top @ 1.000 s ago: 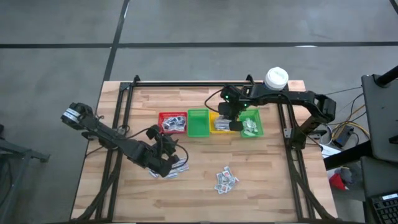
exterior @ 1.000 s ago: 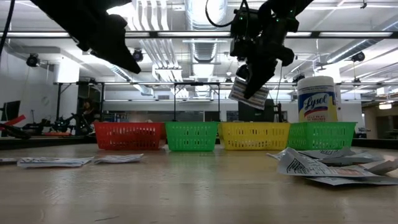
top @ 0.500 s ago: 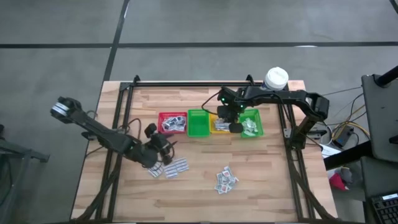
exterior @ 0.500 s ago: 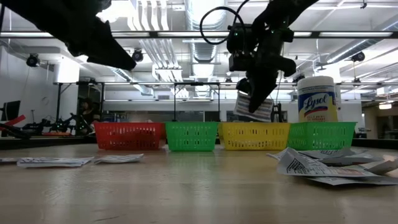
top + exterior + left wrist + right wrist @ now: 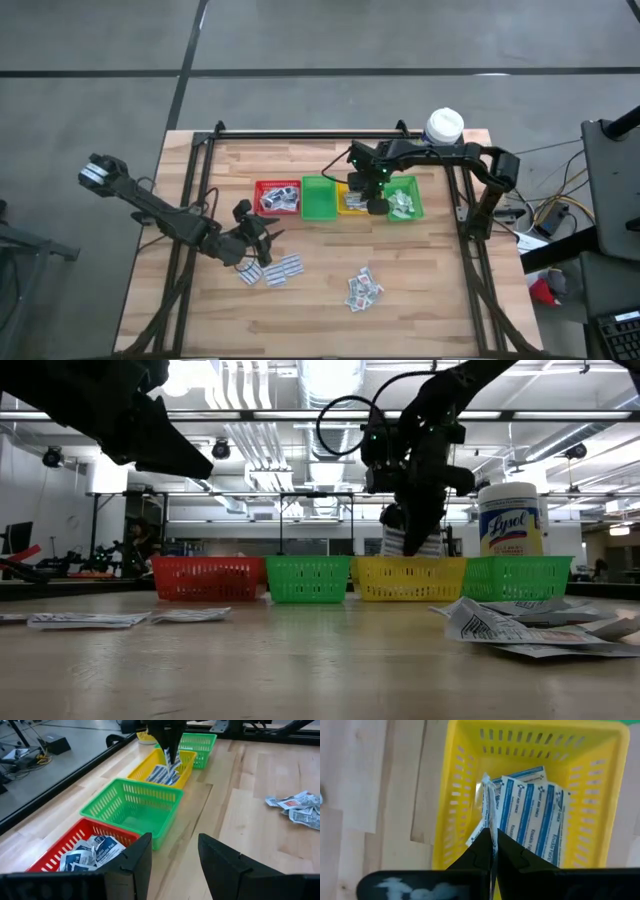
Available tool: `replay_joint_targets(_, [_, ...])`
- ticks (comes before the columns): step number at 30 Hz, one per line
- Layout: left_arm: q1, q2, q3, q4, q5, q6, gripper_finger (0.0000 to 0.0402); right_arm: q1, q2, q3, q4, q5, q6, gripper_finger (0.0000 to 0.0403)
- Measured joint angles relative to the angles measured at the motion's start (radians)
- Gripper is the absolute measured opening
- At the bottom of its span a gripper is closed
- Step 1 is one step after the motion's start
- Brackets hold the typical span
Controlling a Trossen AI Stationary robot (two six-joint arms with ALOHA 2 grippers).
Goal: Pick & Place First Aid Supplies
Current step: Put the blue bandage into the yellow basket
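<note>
Right wrist view: right gripper [image 5: 491, 851] pinched shut on thin white paper packet [image 5: 489, 810] over yellow plastic slotted bin [image 5: 600, 780]; left gripper [image 5: 175, 851] fingers apart, empty, near red bin [image 5: 55, 856].

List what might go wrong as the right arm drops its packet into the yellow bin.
1. The right gripper pinches the packet edge-on; on release it may stay leaning on the packets already in the yellow bin rather than lie flat.
2. The green bin touches the yellow one; a sideways drift could misplace the packet.
</note>
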Motion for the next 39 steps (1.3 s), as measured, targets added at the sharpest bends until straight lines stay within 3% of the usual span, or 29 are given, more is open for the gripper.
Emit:
replay_joint_targets(24, [0.001,0.000,-0.002,0.006,0.013,-0.003,0.0159,-0.018,0.053,0.000,0.039,0.003,0.011,0.0011])
replay_joint_targets(32, [0.001,0.000,-0.002,0.008,0.014,-0.002,0.0159,-0.018,0.053,0.000,0.042,0.006,0.012,0.0056])
replay_joint_targets(39, [0.001,0.000,-0.004,0.008,0.014,0.001,0.0159,-0.018,0.053,0.037,-0.018,0.138,0.037,0.0102])
